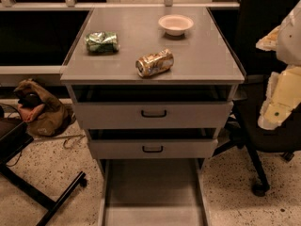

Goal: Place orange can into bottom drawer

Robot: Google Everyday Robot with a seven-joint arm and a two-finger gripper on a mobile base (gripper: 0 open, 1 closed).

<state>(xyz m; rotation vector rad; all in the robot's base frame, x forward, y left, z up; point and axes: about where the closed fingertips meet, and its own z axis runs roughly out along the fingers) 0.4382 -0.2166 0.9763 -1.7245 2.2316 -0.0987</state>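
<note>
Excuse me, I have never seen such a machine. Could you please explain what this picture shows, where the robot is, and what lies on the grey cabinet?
There is only one picture. It comes from the robot's single camera, which looks down at a grey cabinet. Where the camera is mounted is not recorded. The robot is a wheeled base with one arm. The pale shapes at the right edge appear to be that arm. Its pincer hangs there, beside the cabinet and apart from everything on it. On top lie an orange can on its side, a green can and a white bowl. Below are two drawer fronts with black handles. Under them, the bottom drawer is pulled out. The orange can should go there, but it is not held yet.
</note>
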